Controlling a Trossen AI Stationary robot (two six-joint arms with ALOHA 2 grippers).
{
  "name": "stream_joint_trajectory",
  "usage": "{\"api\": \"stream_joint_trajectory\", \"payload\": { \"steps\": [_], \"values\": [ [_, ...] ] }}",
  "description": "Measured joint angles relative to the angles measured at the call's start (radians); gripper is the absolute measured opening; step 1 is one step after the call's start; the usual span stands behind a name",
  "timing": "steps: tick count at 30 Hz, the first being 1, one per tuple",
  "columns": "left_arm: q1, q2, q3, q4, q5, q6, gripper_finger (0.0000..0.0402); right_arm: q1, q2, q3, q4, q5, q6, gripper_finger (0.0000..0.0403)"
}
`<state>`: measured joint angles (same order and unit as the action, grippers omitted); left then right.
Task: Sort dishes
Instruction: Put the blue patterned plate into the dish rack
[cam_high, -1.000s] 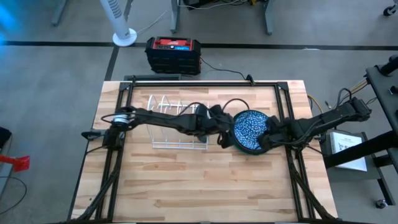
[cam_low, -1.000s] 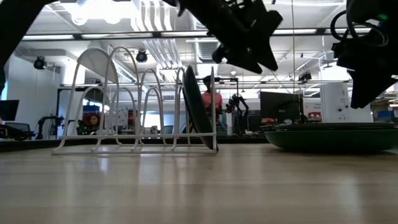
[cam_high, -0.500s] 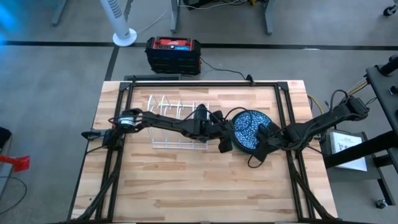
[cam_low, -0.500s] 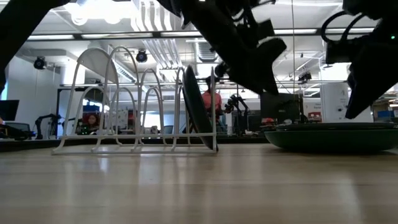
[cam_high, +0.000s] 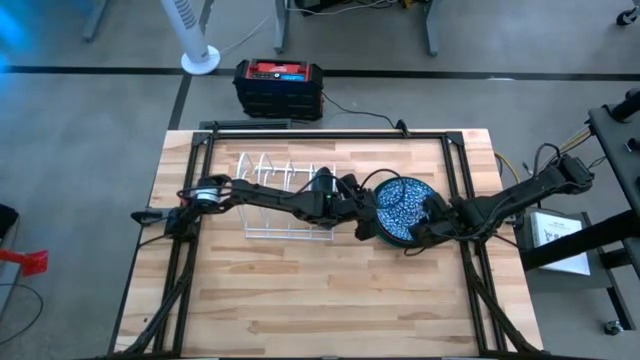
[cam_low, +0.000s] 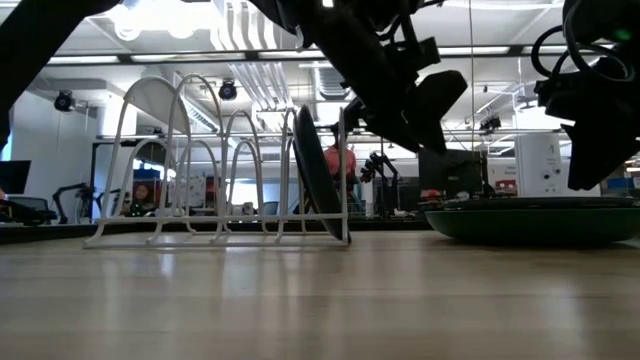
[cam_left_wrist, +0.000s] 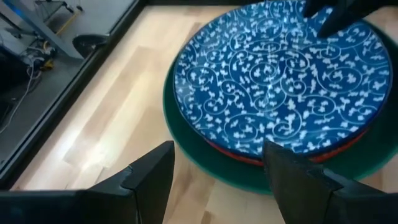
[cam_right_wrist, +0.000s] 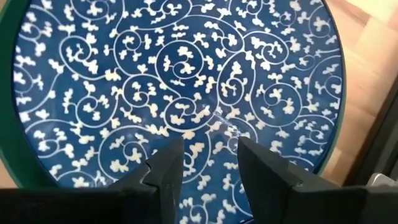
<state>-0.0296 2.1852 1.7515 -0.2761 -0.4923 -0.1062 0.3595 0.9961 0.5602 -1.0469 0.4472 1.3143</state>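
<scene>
A stack of dishes lies right of the table's middle. On top is a blue plate with white scrolls (cam_high: 400, 205) (cam_right_wrist: 174, 81), resting on a red plate's rim (cam_left_wrist: 239, 155) over a dark green plate (cam_left_wrist: 199, 163) (cam_low: 530, 220). My left gripper (cam_left_wrist: 217, 165) (cam_high: 365, 228) is open at the stack's left rim, slanting down and just short of it. My right gripper (cam_right_wrist: 208, 155) (cam_high: 425, 225) is open and points down over the blue plate's near right part, with a small gap showing in the low view. One dark plate (cam_low: 315, 185) stands on edge in the end slot of the white wire rack (cam_high: 285, 195).
The rack stands left of the stack, under my left arm. Black frame rails (cam_high: 465, 190) run along the table's sides. A red and black box (cam_high: 278, 88) sits on the floor beyond the far edge. Bare wood (cam_high: 320, 300) stretches toward the near edge.
My left gripper has sunk and tipped a little further down toward the stack's left rim, staying open. The plates have not moved.
</scene>
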Motion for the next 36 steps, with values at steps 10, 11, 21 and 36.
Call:
{"api": "stream_joint_trajectory", "payload": {
  "steps": [10,11,21,36],
  "values": [
    [0.018,0.004,0.0,0.018,0.002,-0.035,0.0232,0.0,0.0,0.0,-0.029,0.092,0.097,0.0118],
    [0.02,0.004,0.0,0.019,0.002,-0.035,0.0232,0.0,0.0,0.0,-0.031,0.107,0.106,0.0115],
    [0.028,0.004,0.0,0.019,0.004,-0.04,0.0232,0.0,0.0,0.001,-0.047,0.139,0.127,0.0075],
    [0.022,0.036,0.001,0.059,0.006,-0.064,0.0232,0.003,0.002,0.0,-0.024,0.127,0.116,0.0039]
  ]
}}
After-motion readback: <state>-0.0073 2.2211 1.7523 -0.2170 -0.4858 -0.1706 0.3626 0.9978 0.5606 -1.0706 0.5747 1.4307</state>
